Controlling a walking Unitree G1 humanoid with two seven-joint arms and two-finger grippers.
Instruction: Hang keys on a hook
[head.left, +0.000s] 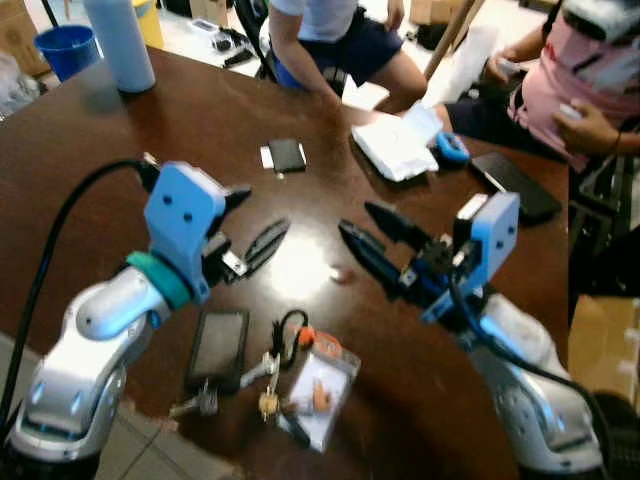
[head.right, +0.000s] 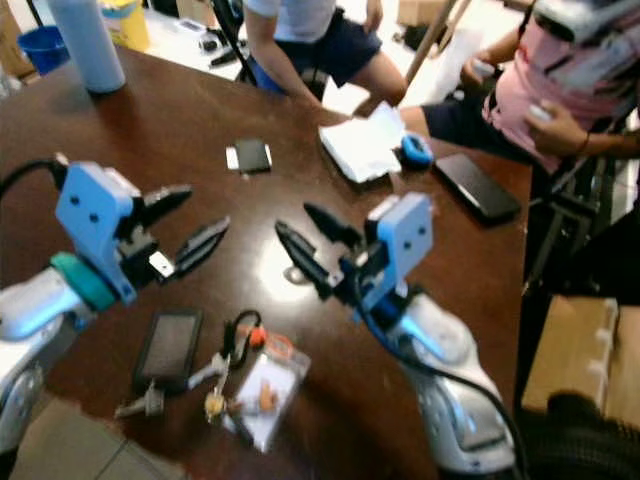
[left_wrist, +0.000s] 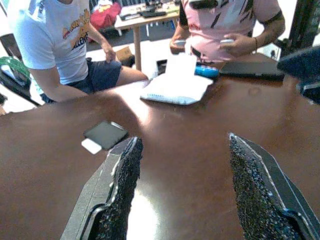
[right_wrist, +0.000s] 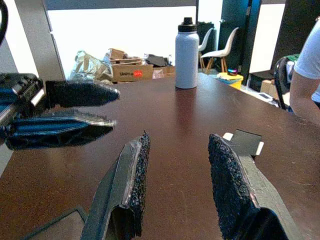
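Observation:
A bunch of keys (head.left: 272, 372) with a black loop, an orange tag and a clear plastic badge (head.left: 325, 385) lies on the dark brown table (head.left: 190, 120) near its front edge. A black phone (head.left: 218, 348) lies flat just left of the keys. My left gripper (head.left: 255, 222) hovers above the table behind the phone, open and holding nothing. My right gripper (head.left: 358, 220) hovers to the right of it, pointing left, also open. Both grippers are above and behind the keys, apart from them. In the wrist views the left gripper (left_wrist: 184, 141) and right gripper (right_wrist: 180, 137) have only bare tabletop between their fingers.
Two people sit at the table's far side. A white packet (head.left: 392, 148), a blue object (head.left: 452, 148), a dark phone (head.left: 515, 183) and a small black card (head.left: 286, 155) lie there. A pale bottle (head.left: 118, 40) stands at the far left. A cardboard box (head.left: 605, 350) sits right of the table.

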